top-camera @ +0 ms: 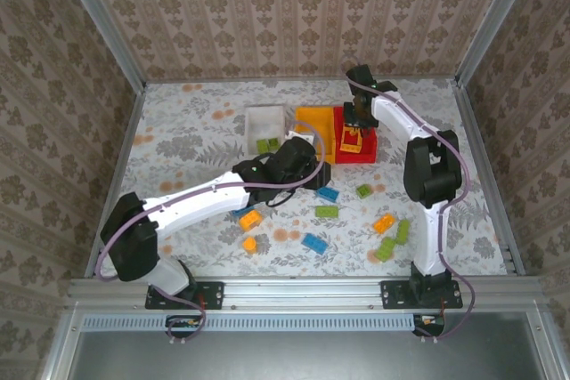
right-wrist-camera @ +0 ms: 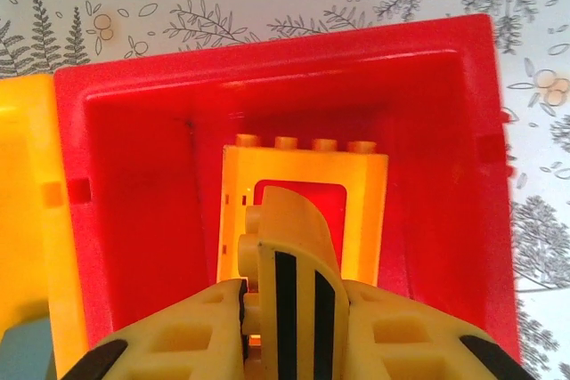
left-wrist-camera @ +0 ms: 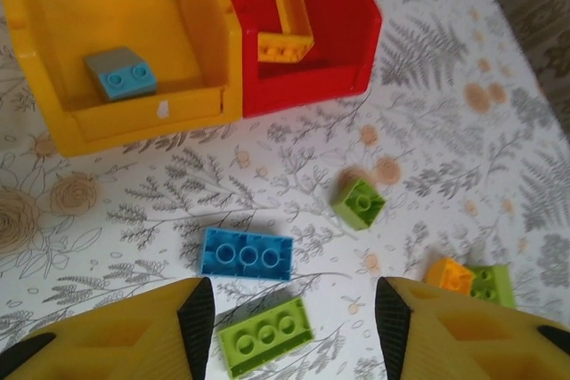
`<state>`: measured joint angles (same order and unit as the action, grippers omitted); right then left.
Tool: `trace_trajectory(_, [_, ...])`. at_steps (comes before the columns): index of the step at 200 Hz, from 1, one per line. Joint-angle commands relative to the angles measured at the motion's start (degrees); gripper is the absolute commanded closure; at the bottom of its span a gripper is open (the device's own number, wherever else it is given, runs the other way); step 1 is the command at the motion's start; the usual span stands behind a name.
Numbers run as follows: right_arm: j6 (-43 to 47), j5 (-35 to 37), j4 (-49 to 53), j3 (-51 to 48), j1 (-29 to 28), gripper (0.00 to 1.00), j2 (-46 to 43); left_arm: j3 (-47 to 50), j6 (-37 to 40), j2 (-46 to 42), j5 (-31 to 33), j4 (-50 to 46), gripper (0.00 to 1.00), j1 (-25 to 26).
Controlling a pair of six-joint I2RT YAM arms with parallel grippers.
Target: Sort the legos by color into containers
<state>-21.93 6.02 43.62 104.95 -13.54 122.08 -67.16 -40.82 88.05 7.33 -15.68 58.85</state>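
Three bins (top-camera: 265,110) abreast, bricks (top-camera: 327,211) scattered before them

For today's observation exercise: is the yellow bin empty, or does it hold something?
Not empty. In the left wrist view, one blue brick lies on the floor of the yellow bin.

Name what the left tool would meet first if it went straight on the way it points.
Probably the front of the yellow and red bins, beyond the lime green and blue legos. Depth is unclear.
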Motion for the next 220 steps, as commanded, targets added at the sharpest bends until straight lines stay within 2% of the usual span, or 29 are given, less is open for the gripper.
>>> trace_trajectory(1, [-2.25, -1.27, 3.64, 3.50, -0.15, 0.73, 2.01, -1.14, 1.72, 0.01, 2.58, -4.49, 0.45, 0.23])
trace_trajectory(27, [-2.86, -2.26, 3.27, 3.51, -0.17, 0.63, 2.39, -1.17, 1.91, -1.16, 6.87, -11.64, 0.43, -0.02])
trace_trajectory(54, [-2.86, -2.96, 3.14, 3.18, -0.40, 0.51, 0.34, 0.63, 1.36, -3.40, 8.90, -19.41, 0.42, -2.49])
trace_trajectory(82, [-2.31, -3.17, 2.52, 2.53, -1.21, 0.50, -4.34, 4.73, 2.71, -6.58, 7.86, -24.27, 0.42, -8.32])
trace_trajectory(112, [-2.13, -3.09, 0.42, -1.32, -3.40, 0.50, -12.70, 8.56, 9.10, -8.20, 5.09, -24.27, 0.37, -15.86])
trace_trajectory(154, [-5.81, -6.10, -8.55, -19.01, -8.51, 0.43, -29.67, 7.65, 17.71, -2.21, 4.76, -21.98, 0.31, -22.91])
trace_trajectory(187, [-10.63, -8.88, -14.28, -32.64, -14.01, 0.38, -40.47, 4.19, 20.97, 5.89, 4.36, -20.54, 0.29, -24.96])
trace_trajectory(220, [-14.60, -9.70, -15.86, -40.23, -18.15, 0.36, -47.54, 2.17, 22.66, 10.64, 2.36, -18.07, 0.26, -26.93])
